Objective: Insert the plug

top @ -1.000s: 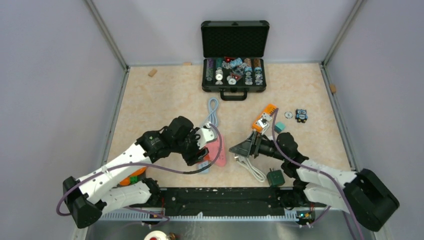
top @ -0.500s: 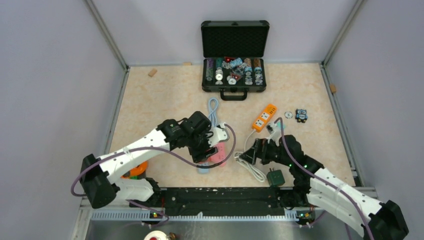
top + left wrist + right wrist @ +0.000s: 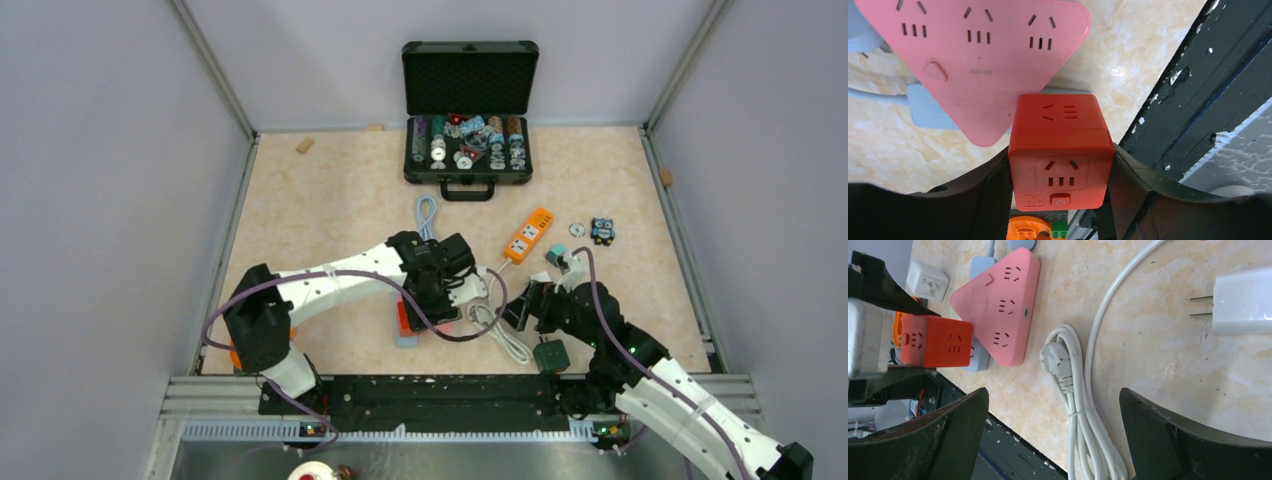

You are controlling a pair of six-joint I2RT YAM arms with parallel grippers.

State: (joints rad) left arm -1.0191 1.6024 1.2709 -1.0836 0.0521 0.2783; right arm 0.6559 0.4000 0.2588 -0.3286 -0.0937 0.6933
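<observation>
Jaws snug around red cube [image 3: 1060, 150]

Surface [image 3: 330, 200]: beige, marbled.
Case [image 3: 469, 80]: black and open at the far edge, lid upright, tray full of small parts.
Orange power strip [image 3: 527, 235]: lies slantwise, nearer than the case and to its right.
Pink power strip [image 3: 998, 310]: triangular, flat, sockets facing up.
Blue cable [image 3: 427, 215]: looped, between the case and the pink strip.
Disc [image 3: 577, 229], blue toy [image 3: 602, 230]: side by side, right of the orange strip.
Teal cube [image 3: 557, 252]: near the orange strip's near end.
Green adapter [image 3: 549, 354]: dark, by the front edge.
White charger [image 3: 1243, 300]: lying flat, two prongs showing.
Wooden blocks [image 3: 304, 145]: small, along the walls.
</observation>
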